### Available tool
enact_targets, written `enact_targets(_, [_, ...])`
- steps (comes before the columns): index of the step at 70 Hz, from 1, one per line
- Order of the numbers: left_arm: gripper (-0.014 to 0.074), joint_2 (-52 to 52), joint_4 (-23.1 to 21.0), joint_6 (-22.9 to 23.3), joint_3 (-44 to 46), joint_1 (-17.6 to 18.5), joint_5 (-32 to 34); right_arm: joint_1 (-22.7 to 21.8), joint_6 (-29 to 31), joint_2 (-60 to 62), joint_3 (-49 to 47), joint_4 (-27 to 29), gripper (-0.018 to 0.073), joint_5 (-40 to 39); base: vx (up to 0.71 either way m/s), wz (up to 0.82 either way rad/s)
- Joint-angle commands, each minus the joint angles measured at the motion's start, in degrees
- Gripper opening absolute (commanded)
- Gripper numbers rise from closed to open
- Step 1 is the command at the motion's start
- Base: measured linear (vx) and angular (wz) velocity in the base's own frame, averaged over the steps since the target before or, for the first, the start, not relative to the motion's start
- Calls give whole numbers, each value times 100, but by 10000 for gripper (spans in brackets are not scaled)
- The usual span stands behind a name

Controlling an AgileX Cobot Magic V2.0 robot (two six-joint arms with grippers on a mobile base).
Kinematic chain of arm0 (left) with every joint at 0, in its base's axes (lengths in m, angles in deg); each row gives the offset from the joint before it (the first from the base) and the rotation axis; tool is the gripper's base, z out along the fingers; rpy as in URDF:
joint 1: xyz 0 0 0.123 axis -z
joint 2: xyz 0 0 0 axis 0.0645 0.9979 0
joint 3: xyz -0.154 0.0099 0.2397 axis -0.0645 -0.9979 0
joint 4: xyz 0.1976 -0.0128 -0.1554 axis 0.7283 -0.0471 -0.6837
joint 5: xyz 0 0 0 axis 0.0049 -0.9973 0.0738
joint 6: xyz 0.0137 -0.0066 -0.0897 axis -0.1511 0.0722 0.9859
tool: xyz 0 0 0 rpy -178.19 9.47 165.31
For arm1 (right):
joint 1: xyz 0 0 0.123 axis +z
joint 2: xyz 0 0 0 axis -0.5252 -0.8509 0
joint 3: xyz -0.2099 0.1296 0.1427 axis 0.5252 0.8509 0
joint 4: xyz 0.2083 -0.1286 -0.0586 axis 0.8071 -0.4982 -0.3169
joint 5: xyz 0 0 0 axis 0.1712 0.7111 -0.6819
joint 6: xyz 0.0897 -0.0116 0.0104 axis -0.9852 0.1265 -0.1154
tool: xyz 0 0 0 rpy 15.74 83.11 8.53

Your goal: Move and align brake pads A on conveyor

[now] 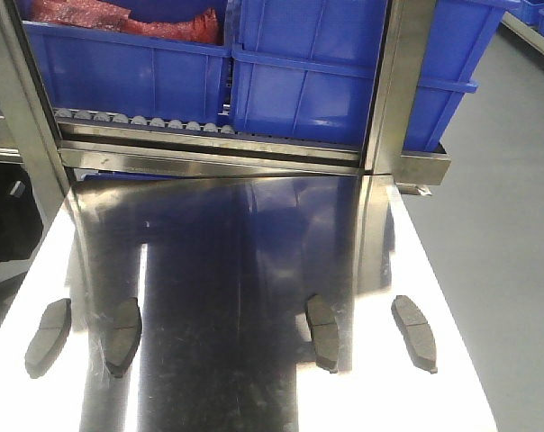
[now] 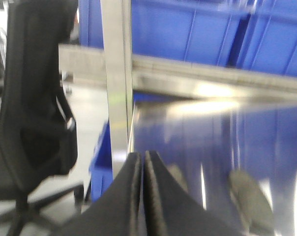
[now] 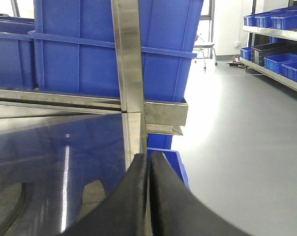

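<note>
Several dark grey brake pads lie in a row on the shiny steel tabletop (image 1: 227, 270): one at the far left (image 1: 47, 335), one beside it (image 1: 123, 335), one right of centre (image 1: 322, 331) and one near the right edge (image 1: 414, 331). The conveyor is behind the table. Neither arm shows in the front view. In the left wrist view my left gripper (image 2: 142, 155) is shut with nothing in it, and a pad (image 2: 249, 196) lies blurred ahead to its right. My right gripper (image 3: 149, 156) is shut and empty above the table's right edge, with a pad (image 3: 95, 194) to its left.
Blue bins (image 1: 317, 81) stand on a roller rack (image 1: 137, 121) behind the table, framed by steel posts (image 1: 394, 81). A black office chair (image 2: 35, 98) stands left of the table. Grey floor (image 1: 506, 225) lies to the right, with shelves of blue bins (image 3: 281, 24) beyond.
</note>
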Motion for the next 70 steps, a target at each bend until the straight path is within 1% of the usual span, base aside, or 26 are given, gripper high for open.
enact_targets(1, [-6, -46, 26, -56, 366, -10, 560, -27, 22, 60, 32, -52, -4, -424, 0, 0])
enact_targets(3, [-6, 0, 79, -103, 594, -10, 478, -27, 22, 60, 32, -52, -4, -424, 0, 0])
enact_targets(10, [-6, 443, 281, -298, 1403, -10, -205, -27, 22, 60, 32, -52, -4, -424, 0, 0])
enact_targets(18, [-6, 1309, 265, -300, 2263, -10, -1148, -27, 22, 60, 32, -52, -4, -424, 0, 0])
enact_targets(24, [-6, 1956, 265, -300, 2704, -10, -1533, -27, 22, 60, 32, -52, -4, -424, 0, 0])
enact_targets(28, [-6, 2361, 265, -300, 2880, -10, -1638, -27, 22, 60, 32, -52, -4, -424, 0, 0])
enact_targets(35, [-6, 2756, 256, -305, 2966, -10, -1652, -27, 22, 60, 32, -52, -4, -424, 0, 0])
enact_targets(43, [20, 2840, 256, -305, 2966, -10, -1646, -27, 22, 60, 32, -52, -4, -424, 0, 0])
enact_targets(48, [78, 2840, 256, -305, 2966, -10, -1639, -27, 22, 60, 32, -52, -4, -424, 0, 0])
enact_targets(50, [123, 2840, 256, -305, 2966, -10, -1639, -27, 22, 60, 32, -52, -4, -424, 0, 0])
enact_targets(54, [245, 2840, 256, -305, 2966, -10, -1639, -27, 22, 60, 32, -52, -4, -424, 0, 0])
enact_targets(55, [259, 2840, 256, -299, 2966, -10, -1645, -27, 22, 60, 32, -52, -4, -424, 0, 0])
enact_targets(56, [302, 2840, 256, -299, 2966, -10, -1658, -27, 22, 60, 32, -52, -4, -424, 0, 0])
enact_targets(59, [391, 2840, 235, -299, 2966, -10, -1674, -27, 22, 60, 32, -52, -4, -424, 0, 0])
enact_targets(60, [435, 2840, 213, -299, 2966, -10, -1674, -27, 22, 60, 32, -52, -4, -424, 0, 0])
enact_targets(66, [603, 2840, 33, -294, 2966, -10, -1674, -27, 22, 60, 32, -52, -4, -424, 0, 0])
enact_targets(70, [680, 2840, -40, -294, 2966, -10, -1679, -27, 22, 60, 32, -52, -4, -424, 0, 0])
